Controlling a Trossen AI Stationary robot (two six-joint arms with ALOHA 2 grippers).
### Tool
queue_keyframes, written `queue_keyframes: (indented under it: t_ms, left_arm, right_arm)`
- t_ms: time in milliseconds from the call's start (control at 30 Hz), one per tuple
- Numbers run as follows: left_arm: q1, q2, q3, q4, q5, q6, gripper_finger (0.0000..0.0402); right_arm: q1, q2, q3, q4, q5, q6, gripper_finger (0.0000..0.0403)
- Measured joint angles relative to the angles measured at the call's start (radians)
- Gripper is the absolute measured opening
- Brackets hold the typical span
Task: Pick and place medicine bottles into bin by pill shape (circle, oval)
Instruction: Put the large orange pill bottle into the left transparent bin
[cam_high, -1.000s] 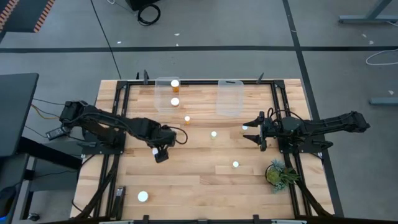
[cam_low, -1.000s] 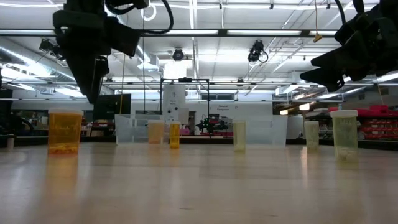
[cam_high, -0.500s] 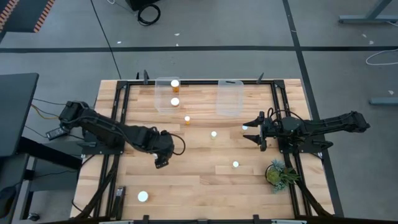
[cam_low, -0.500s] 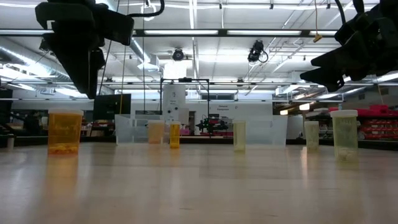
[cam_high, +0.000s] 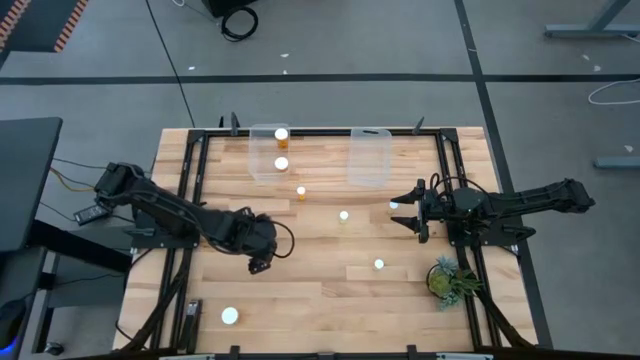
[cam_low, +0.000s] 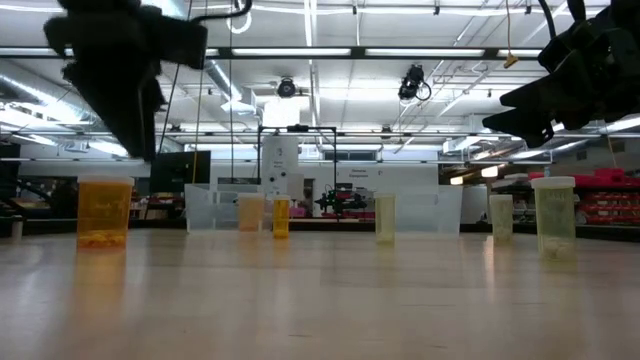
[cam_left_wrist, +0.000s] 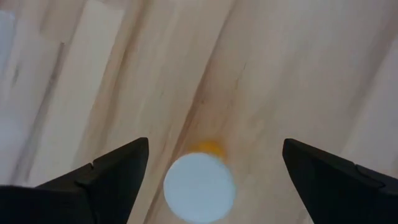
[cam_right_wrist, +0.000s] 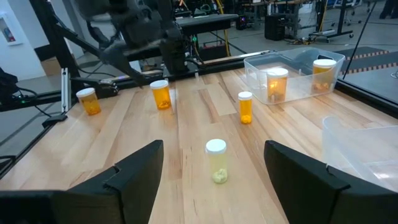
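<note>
Amber bottles (cam_right_wrist: 161, 94) with white caps (cam_left_wrist: 199, 186), light wood-grain table (cam_high: 320, 290), clear tubs (cam_high: 369, 158), black arms, green plant (cam_high: 448, 279).

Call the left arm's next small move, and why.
Probably lower the left pincer straight down over the bottle and close. Its fingers stand open on either side of the white cap, the bottle is upright on the table, and nothing is held yet. The right pincer waits, open.

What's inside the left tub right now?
Two white-capped amber bottles stand in the left tub. Their pills' shape can't be made out.
</note>
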Motion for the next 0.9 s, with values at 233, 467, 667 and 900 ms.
queue_keyframes:
  t_ms: [233, 467, 667, 900]
  left_arm:
    - [0.000, 0.001, -0.114, 0.093, 0.048, -0.017, 0.0380]
    - [0.000, 0.000, -0.150, 0.118, 0.066, -0.036, 0.0380]
    - [0.001, 0.000, -0.151, 0.119, 0.073, -0.035, 0.0380]
    - [0.000, 0.000, -0.151, 0.118, 0.074, -0.036, 0.0363]
  right_arm:
    - [0.000, 0.000, 0.000, 0.000, 0.000, 0.000, 0.0284]
    - [0.000, 0.000, 0.000, 0.000, 0.000, 0.000, 0.0284]
    - [0.000, 0.000, 0.000, 0.000, 0.000, 0.000, 0.0284]
    - [0.000, 0.000, 0.000, 0.000, 0.000, 0.000, 0.0284]
